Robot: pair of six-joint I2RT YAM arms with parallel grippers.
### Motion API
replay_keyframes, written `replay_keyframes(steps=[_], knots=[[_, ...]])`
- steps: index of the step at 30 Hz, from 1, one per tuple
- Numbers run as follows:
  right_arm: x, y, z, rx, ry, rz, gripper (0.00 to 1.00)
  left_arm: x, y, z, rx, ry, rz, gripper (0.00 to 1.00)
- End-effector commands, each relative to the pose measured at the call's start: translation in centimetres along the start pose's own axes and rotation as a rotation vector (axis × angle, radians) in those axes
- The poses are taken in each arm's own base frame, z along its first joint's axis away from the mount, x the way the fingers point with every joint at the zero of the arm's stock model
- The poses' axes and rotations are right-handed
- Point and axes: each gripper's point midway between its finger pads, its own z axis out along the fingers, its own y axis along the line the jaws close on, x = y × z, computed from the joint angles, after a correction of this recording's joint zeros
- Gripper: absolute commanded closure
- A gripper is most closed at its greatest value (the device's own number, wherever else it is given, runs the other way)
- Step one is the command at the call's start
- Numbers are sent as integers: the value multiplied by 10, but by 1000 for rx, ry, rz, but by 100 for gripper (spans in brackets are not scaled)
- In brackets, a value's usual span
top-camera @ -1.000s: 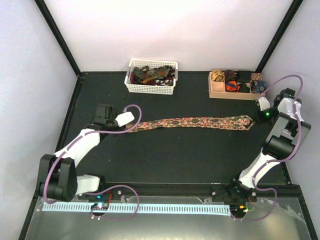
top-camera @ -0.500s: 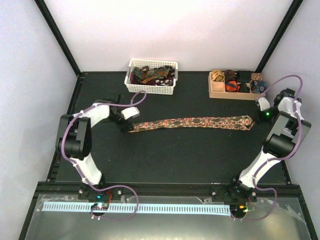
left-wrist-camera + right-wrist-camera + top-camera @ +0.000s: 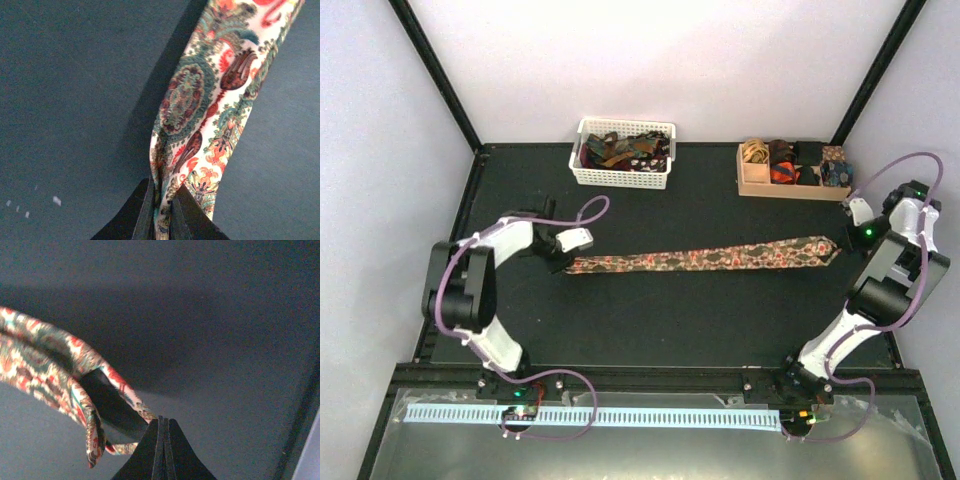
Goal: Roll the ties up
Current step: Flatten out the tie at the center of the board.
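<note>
Floral tie point(image 3: 705, 258) — stretched straight, ends gripped

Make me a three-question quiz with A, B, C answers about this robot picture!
1. Where is the white basket? A) left of the wooden box B) on the wooden box C) on the floor
2. How many claws hold the flowery tie? A) none B) one C) two
3. How is that tie? A) rolled up B) stretched out long C) heaped
1 A: the box stands to its right. 2 C: left claw and right claw each pinch an end. 3 B: it runs between them.
</note>
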Motion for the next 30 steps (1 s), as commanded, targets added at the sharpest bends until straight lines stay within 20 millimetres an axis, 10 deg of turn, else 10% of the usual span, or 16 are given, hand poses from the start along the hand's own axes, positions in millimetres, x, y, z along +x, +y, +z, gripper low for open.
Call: replay_keyframes(steps=[1, 30], knots=[[2, -9, -16, 66, -7, -35, 99, -12, 10, -38, -178, -101, 77, 91], [4, -56, 30, 196, 49, 10, 99, -20, -1, -29, -265, -177, 117, 93]])
